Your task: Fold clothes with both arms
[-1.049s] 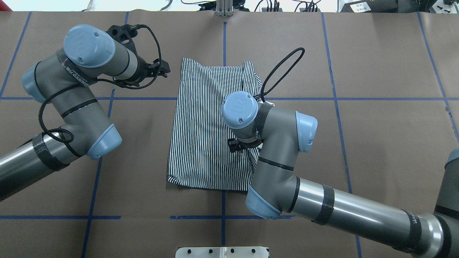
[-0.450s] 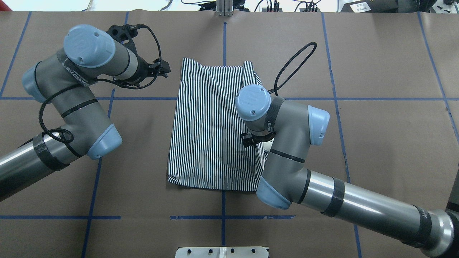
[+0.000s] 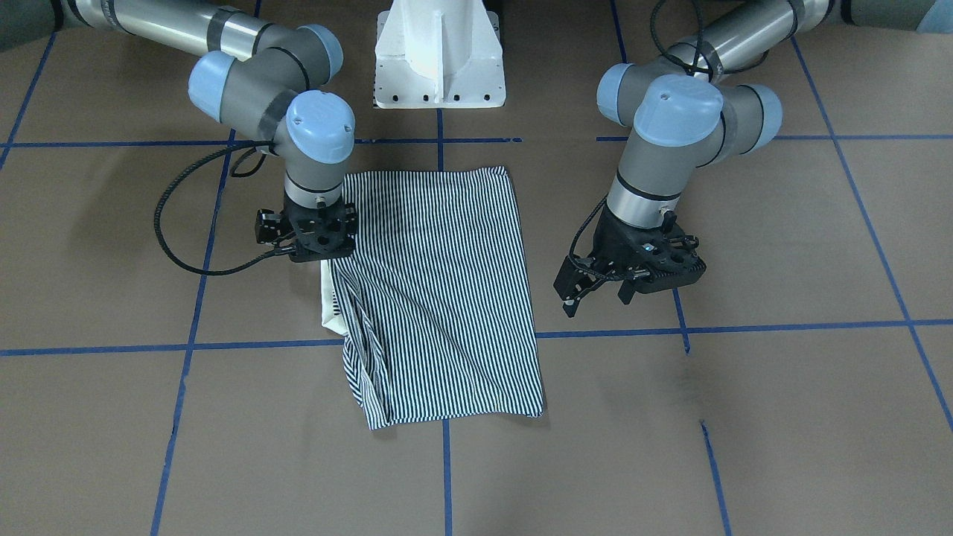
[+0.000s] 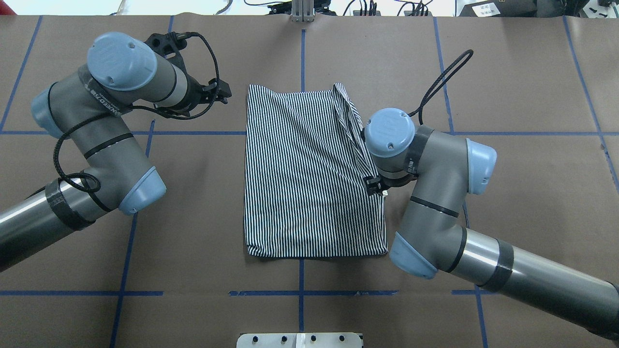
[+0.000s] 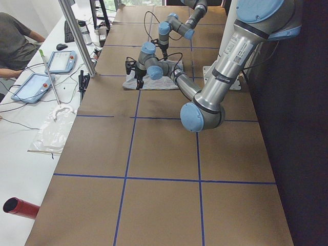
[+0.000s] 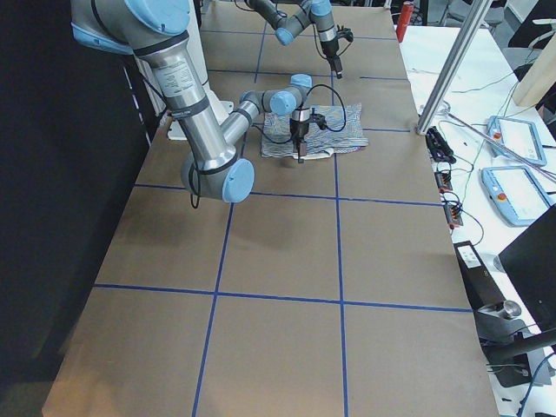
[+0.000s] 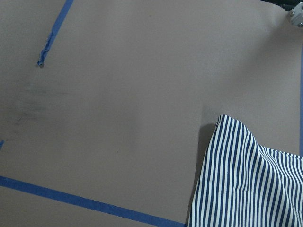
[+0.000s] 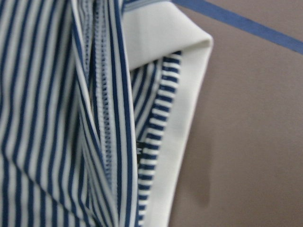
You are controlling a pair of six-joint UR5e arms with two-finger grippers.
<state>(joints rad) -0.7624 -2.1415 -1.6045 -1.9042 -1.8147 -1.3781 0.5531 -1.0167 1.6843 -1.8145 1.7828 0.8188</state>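
Observation:
The striped polo shirt (image 4: 309,174) lies folded into a rough rectangle at the table's middle; it also shows in the front view (image 3: 439,298). Its cream collar (image 3: 326,301) sticks out at the edge under my right arm. My right gripper (image 3: 313,249) sits low on that edge and is open; its fingers are hidden under the wrist (image 4: 373,185). The right wrist view is filled by bunched stripes (image 8: 71,118) and collar (image 8: 189,118). My left gripper (image 3: 595,298) is open and empty, above bare table beside the shirt's other side (image 4: 220,93). The left wrist view shows a shirt corner (image 7: 246,179).
The white pedestal base (image 3: 439,52) stands at the robot's side of the table. Blue tape lines (image 4: 300,292) grid the brown table cover. An operator (image 5: 15,41) and tablets (image 5: 61,61) are beyond the table's far side.
My right arm has moved to the right, and the shirt's right edge went with it, so the shirt has shifted and spread rightward. The left arm has stayed still.

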